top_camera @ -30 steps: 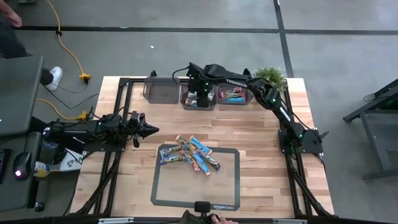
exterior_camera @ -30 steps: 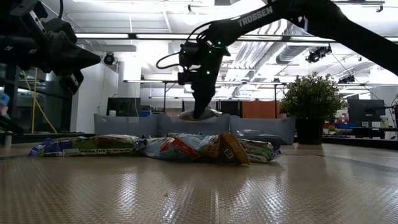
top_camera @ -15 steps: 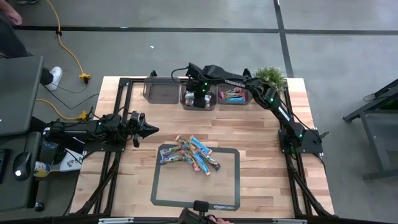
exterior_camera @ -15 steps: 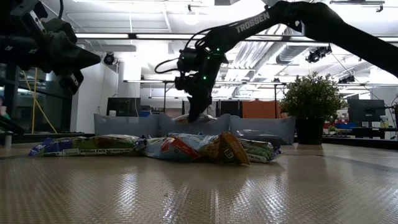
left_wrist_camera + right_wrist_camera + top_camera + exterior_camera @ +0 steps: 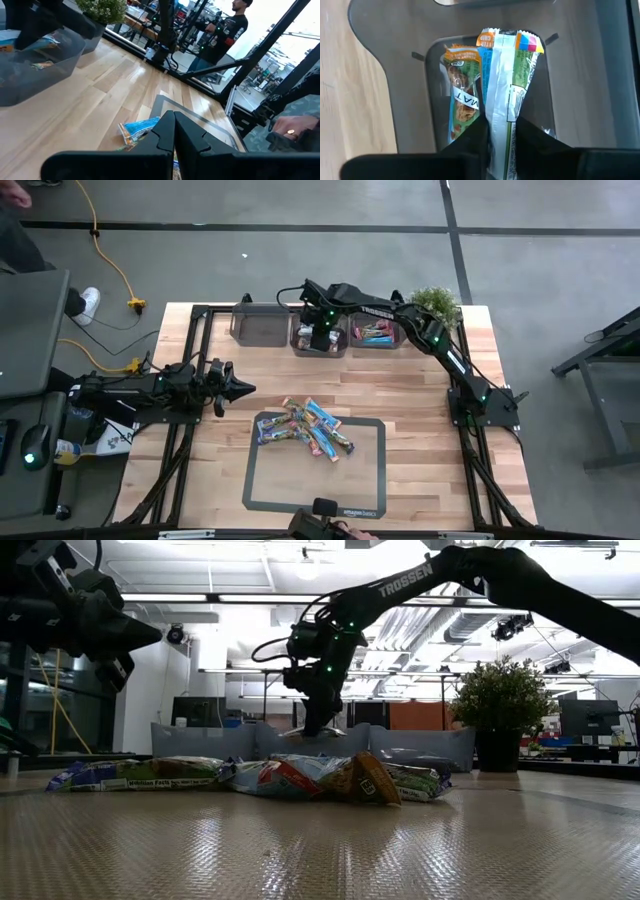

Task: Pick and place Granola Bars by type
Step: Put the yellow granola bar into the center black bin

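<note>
My right gripper (image 5: 501, 122) points steeply down into the middle clear bin (image 5: 320, 340) at the table's far edge, shut on a white-and-green granola bar (image 5: 507, 85). A green-and-orange bar (image 5: 462, 100) lies in that bin beside it. Several more granola bars (image 5: 305, 428) lie in a heap, partly on the dark mat (image 5: 365, 480) at the table's middle. In the low view the right gripper (image 5: 313, 725) dips behind the bin's wall. My left gripper (image 5: 245, 388) waits shut and level at the table's left side, touching nothing. My right gripper pinches the white-and-green bar between its two fingers near the bar's middle. The fingers come from above, slanting down. The bar lies about level across their tips, next to the other bar.
A clear bin (image 5: 260, 328) stands left of the middle one, and another (image 5: 378, 333) with several bars stands to its right. A potted plant (image 5: 435, 302) sits at the far right corner. Bare wood lies between the heap and the bins.
My right gripper has sunk a little into the middle bin and has rolled at the wrist, carrying the bar down with it. The heap of bars has stayed put.
</note>
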Robot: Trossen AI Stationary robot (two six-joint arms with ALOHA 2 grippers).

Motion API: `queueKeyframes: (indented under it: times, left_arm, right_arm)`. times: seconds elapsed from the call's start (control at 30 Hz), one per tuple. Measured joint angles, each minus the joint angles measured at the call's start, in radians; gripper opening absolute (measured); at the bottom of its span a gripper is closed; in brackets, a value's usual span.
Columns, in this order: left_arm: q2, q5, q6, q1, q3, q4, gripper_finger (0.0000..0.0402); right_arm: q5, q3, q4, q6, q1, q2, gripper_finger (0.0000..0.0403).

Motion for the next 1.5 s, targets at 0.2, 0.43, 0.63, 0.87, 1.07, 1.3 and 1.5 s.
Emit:
queueKeyframes:
  times: [0.2, 0.43, 0.63, 0.87, 1.07, 1.3, 1.5]
  left_arm:
    - [0.0, 0.001, 0.0, 0.0, 0.0, 0.0, 0.0001]
    - [0.0, 0.001, 0.0, 0.0, 0.0, 0.0, 0.0001]
    - [0.0, 0.002, 0.0, 0.0, 0.0, 0.0, 0.0001]
    - [0.0, 0.002, 0.0, 0.0, 0.0, 0.0, 0.0001]
    - [0.0, 0.002, 0.0, 0.0, 0.0, 0.0, 0.0001]
    - [0.0, 0.003, 0.0, 0.0, 0.0, 0.0, 0.0001]
    - [0.0, 0.005, 0.0, 0.0, 0.0, 0.0, 0.0001]
  right_arm:
    - [0.0, 0.0, -0.001, -0.015, 0.0, 0.0, 0.0076]
    - [0.017, 0.0, -0.001, -0.015, 0.0, 0.0, 0.0081]
    - [0.018, 0.0, -0.002, -0.015, 0.002, -0.001, 0.0081]
    - [0.018, 0.014, -0.02, -0.013, 0.018, -0.009, 0.0081]
    - [0.016, 0.078, -0.047, 0.01, 0.031, -0.012, 0.0081]
    - [-0.059, 0.165, -0.075, 0.085, 0.037, -0.013, 0.0107]
    - [-0.231, 0.167, -0.101, 0.207, 0.054, -0.029, 0.0177]
